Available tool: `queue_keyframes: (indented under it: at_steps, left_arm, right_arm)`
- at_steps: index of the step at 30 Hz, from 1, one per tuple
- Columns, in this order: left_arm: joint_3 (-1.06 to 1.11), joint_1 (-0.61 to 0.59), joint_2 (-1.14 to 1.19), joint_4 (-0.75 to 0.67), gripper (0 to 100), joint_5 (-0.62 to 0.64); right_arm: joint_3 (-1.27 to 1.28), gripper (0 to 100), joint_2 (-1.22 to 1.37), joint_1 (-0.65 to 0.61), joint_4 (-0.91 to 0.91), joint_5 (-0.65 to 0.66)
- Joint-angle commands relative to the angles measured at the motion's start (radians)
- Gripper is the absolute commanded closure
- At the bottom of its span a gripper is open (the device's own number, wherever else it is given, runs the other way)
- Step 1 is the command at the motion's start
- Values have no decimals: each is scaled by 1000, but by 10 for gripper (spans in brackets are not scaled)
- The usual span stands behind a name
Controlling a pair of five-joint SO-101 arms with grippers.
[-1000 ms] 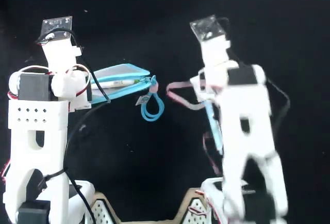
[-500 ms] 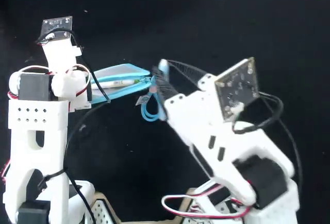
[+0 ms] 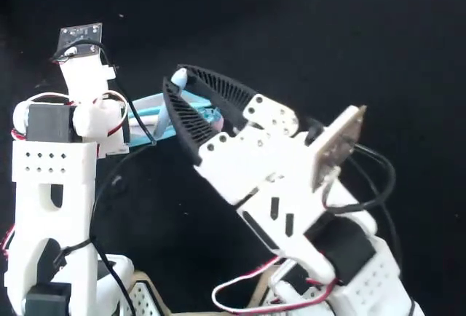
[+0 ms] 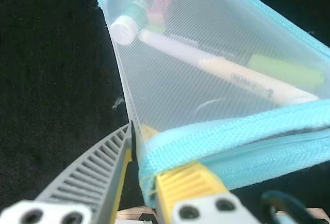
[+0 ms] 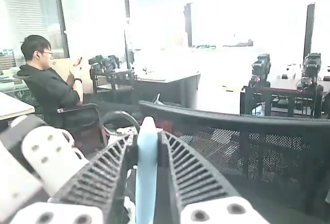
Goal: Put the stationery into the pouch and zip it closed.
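While the right gripper (image 5: 147, 133) holds a pen (image 5: 147, 182) high, the left gripper (image 4: 136, 132) pins the pouch (image 4: 206, 95) below.
The right jaws are pressed onto the pen's barrel; light, stiff and smooth, it may slip, so mid-barrel is the place. Further down, the left jaws pinch the pouch's corner by the zip (image 4: 232, 131). Soft, floppy mesh, it is best taken at that firmer edge; a white pen (image 4: 232, 72) and marker (image 4: 281, 69) lie inside, black table (image 3: 364, 39) beyond.
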Motion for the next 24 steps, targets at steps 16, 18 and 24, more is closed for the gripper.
queue_keyframes:
  at_steps: [16,18,24]
  left_arm:
    - [30,-5,6,3,970,3]
    - [30,-5,6,3,970,3]
    - [30,-5,6,3,970,3]
  right_arm:
    - [444,988,-16,15,-402,-3]
    - [418,988,-31,40,-397,-3]
    - [443,988,-176,91,-394,-3]
